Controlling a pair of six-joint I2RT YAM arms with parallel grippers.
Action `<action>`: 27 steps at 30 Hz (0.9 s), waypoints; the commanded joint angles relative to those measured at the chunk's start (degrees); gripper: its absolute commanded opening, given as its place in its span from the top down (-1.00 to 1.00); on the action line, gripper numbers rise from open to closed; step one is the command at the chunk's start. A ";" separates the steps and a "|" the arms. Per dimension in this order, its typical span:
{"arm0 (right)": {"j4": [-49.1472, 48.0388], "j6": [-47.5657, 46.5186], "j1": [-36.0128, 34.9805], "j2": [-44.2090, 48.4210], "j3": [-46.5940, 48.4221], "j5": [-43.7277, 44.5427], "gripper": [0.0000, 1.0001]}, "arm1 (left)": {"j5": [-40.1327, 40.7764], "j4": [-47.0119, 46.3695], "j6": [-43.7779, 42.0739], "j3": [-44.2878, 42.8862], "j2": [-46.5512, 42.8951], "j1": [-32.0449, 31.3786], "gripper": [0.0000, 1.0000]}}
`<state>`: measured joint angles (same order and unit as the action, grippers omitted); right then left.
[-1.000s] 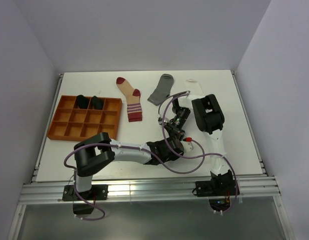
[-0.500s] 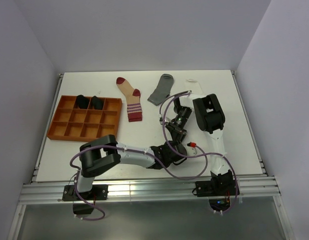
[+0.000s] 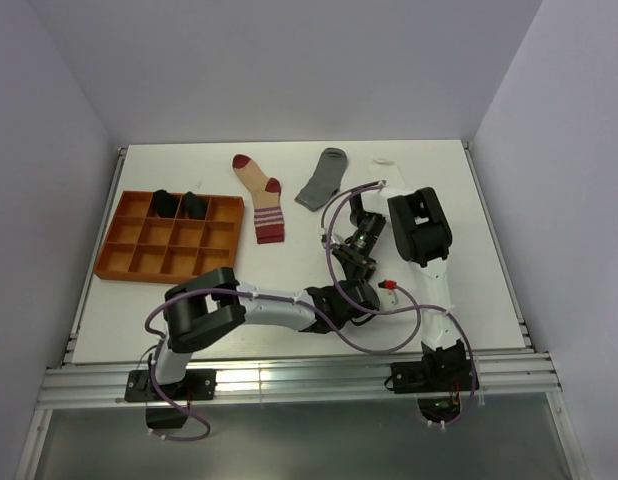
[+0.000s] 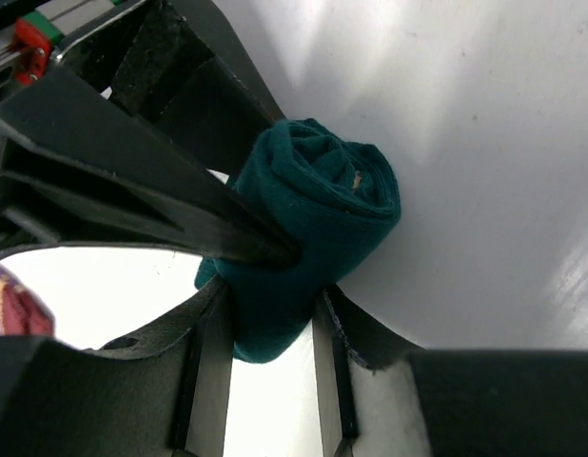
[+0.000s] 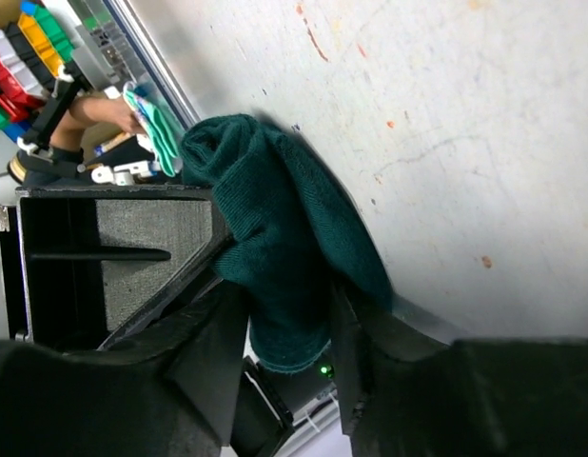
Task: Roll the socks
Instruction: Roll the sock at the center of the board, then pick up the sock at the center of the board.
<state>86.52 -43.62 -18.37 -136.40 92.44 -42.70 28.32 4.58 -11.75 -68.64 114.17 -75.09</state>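
Note:
A dark teal sock (image 4: 318, 205) is rolled into a tight bundle just above the white table. My left gripper (image 4: 270, 328) is shut on its lower end. My right gripper (image 5: 289, 333) is shut on the same sock (image 5: 275, 238) from the other side. In the top view both grippers meet at mid-table, left (image 3: 349, 297) and right (image 3: 353, 262), and hide the roll. A beige red-striped sock (image 3: 261, 195), a grey sock (image 3: 322, 178) and a white sock (image 3: 389, 172) lie flat at the back. Two black rolled socks (image 3: 164, 203) (image 3: 194, 205) sit in the tray.
The orange compartment tray (image 3: 124, 270) stands at the left, with most compartments bare. Purple cables loop around both wrists near the table's middle. The right arm's upper link (image 3: 419, 228) partly covers the white sock.
Both grippers have barely moved, with the teal sock between them. The left arm's elbow has swung right. The other socks have not moved.

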 commanded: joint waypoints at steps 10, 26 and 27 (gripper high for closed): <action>-8.12 2.39 2.98 8.94 -1.04 -5.64 -0.31 | -22.86 4.12 10.95 0.61 6.07 4.86 1.00; -19.10 14.43 15.90 20.29 3.09 -2.12 -0.42 | -22.86 4.74 17.36 0.88 5.28 7.76 0.99; -19.02 14.61 16.87 20.64 3.44 -2.74 -0.41 | -23.65 4.39 18.07 0.79 4.06 8.98 1.00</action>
<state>70.26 -32.51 -4.64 -119.98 93.14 -44.18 14.92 -0.49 -0.67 -70.63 114.87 -67.96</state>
